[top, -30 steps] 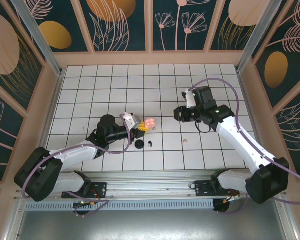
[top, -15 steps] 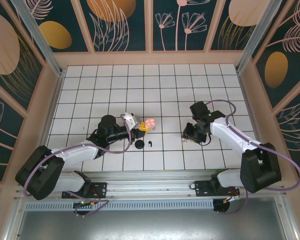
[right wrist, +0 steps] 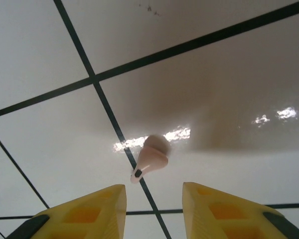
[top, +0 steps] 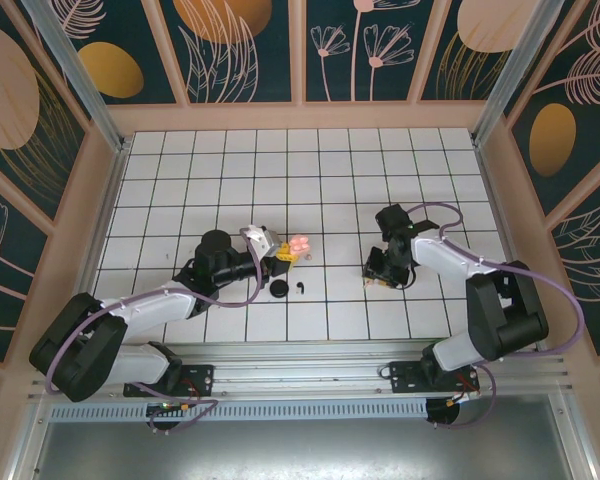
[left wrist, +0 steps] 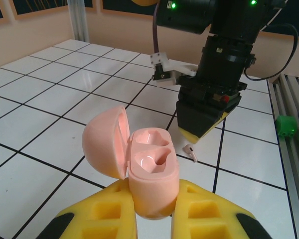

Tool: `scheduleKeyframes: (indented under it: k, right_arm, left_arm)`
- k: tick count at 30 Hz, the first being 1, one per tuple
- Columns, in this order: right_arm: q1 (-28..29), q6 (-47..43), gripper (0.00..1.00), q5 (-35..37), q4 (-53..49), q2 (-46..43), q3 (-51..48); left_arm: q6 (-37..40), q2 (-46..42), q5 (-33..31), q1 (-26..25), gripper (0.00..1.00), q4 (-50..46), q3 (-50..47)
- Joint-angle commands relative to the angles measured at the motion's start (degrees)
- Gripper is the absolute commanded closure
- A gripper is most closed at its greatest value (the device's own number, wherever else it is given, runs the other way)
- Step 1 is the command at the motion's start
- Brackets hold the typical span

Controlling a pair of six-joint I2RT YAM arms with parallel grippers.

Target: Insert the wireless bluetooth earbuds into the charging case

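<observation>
My left gripper [left wrist: 154, 211] is shut on the base of an open pale pink charging case [left wrist: 150, 172], holding it upright above the tiles with the lid swung left. Both wells look empty. From above, the charging case [top: 298, 244] shows at the tip of the left gripper [top: 285, 254]. A pale pink earbud [right wrist: 150, 160] lies on a black tile line, just ahead of my open right gripper [right wrist: 153, 199], with nothing between the yellow fingers. From the left wrist, that earbud [left wrist: 191, 152] lies on the floor beside the lowered right gripper [left wrist: 202, 130]. The right gripper [top: 372, 275] points down at the floor.
A round black disc [top: 279, 290] and a small black earbud [top: 301, 289] lie on the tiles just in front of the left gripper. A metal rail [left wrist: 289, 164] runs along the near edge. Wooden walls [top: 300, 115] ring the tiled floor.
The right arm swung toward the near side and dropped low over the pink earbud, its jaws still partly open. The left arm and the case have not moved.
</observation>
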Motion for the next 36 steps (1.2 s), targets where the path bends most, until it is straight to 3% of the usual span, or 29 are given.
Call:
scheduleKeyframes:
  k: [1, 36]
  right_arm:
    - [-0.4, -0.4, 0.64, 0.6, 1.6, 1.2, -0.3]
    - [-0.5, -0.7, 0.7, -1.3, 5.4, 4.5, -2.0]
  left_arm:
    - [-0.4, -1.1, -0.4, -0.3, 0.89, 0.8, -0.1]
    - [-0.9, -0.7, -1.2, -0.2, 0.9, 0.2, 0.3]
